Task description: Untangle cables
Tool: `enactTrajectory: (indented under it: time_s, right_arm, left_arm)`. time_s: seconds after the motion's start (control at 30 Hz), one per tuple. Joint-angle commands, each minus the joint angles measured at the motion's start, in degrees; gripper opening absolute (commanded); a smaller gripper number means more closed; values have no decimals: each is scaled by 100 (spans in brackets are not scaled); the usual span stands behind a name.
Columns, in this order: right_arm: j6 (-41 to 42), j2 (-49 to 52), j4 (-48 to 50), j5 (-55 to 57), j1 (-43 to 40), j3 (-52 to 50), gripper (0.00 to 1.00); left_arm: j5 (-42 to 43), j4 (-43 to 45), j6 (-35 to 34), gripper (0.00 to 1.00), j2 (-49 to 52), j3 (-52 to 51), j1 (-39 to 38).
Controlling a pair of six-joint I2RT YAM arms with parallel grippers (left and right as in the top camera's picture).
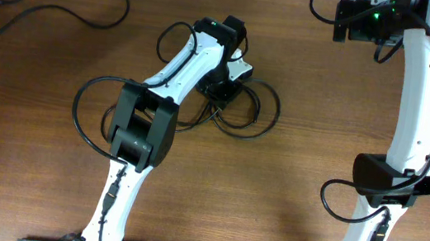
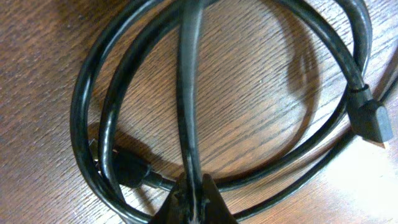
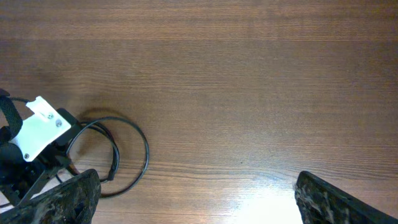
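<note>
The tangled cables [image 1: 248, 112] lie as a small dark coil of black loops at the table's middle. My left gripper [image 1: 223, 87] is down on the coil's left side. In the left wrist view its jaws [image 2: 194, 198] are shut on one black strand that runs straight up through the loops [image 2: 93, 118]. One plug [image 2: 371, 119] lies at the right and another [image 2: 132, 168] at the lower left. My right gripper [image 1: 346, 20] is at the far right back, away from the coil. Its fingers [image 3: 199, 202] are wide open and empty over bare wood.
A separate thin black cable [image 1: 46, 8] lies spread out at the far left back of the wooden table [image 1: 289, 189]. In the right wrist view, part of the coil [image 3: 127, 155] and the left gripper's white body [image 3: 38, 127] show at the left.
</note>
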Motion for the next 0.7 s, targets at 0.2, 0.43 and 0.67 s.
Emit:
enactTrajectory:
  time_s: [0.2, 0.43, 0.67]
  right_arm:
    - [-42, 31, -33, -28, 0, -11, 98]
    - [-42, 31, -33, -31, 0, -11, 97]
    - [-42, 31, -33, -28, 0, -11, 98]
  left_arm:
    - [778, -1366, -72, 0, -463, 2315, 92]
    - [879, -2048, -498, 0, -730, 4419, 507]
    - [2446, -1961, -1222, 0, -1032, 5637, 1582]
